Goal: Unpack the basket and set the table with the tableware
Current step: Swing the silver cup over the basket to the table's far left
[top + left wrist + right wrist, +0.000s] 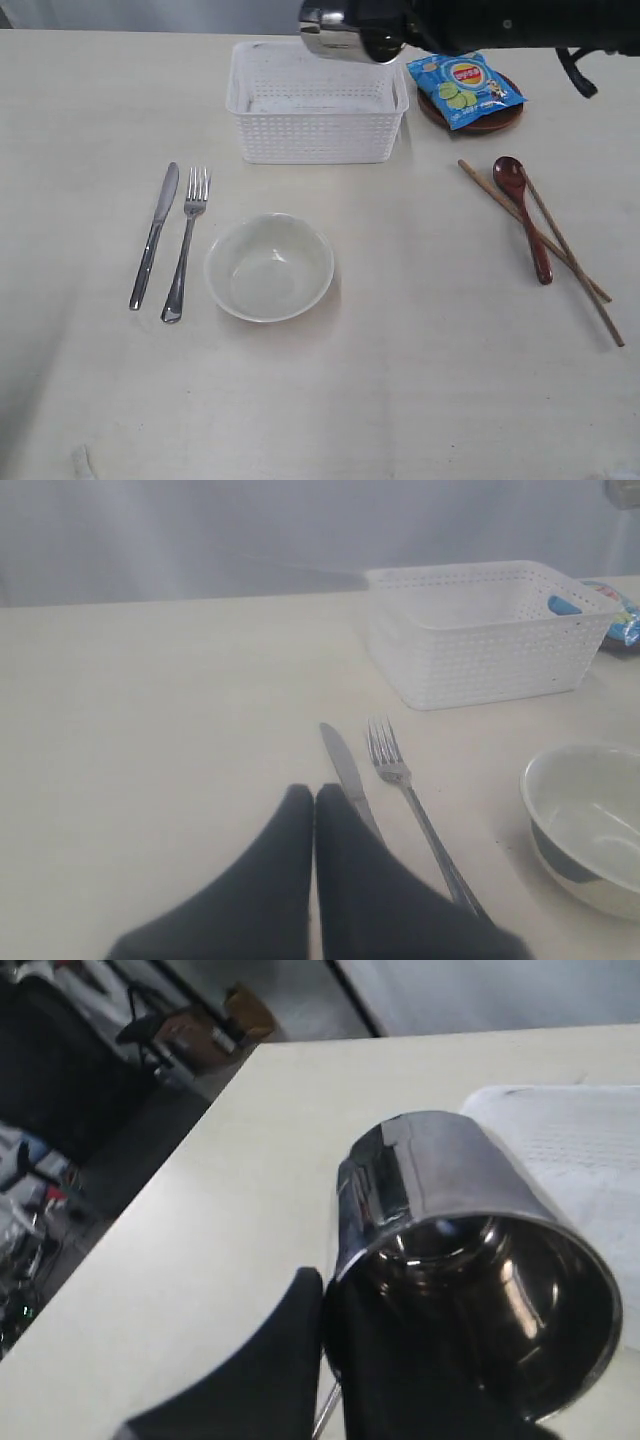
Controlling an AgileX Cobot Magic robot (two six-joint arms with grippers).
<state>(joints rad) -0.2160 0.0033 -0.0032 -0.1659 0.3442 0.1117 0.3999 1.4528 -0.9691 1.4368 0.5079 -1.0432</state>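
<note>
My right gripper (325, 1305) is shut on the rim of the small steel cup (460, 1250), one finger outside and one inside. In the exterior view the cup (338, 30) hangs tilted above the far edge of the white basket (316, 140). The knife (154, 234) and fork (187, 240) lie side by side to the left of the white bowl (269, 267). The dark red spoon (527, 215) and two chopsticks (568, 252) lie at the right. My left gripper (315, 798) is shut with nothing in it, well above the table (420, 380).
A blue snack bag (464, 87) lies on the brown plate (492, 123) to the right of the basket. The right arm (520, 22) spans the back right. The table's far edge shows in the right wrist view, with clutter on the floor beyond.
</note>
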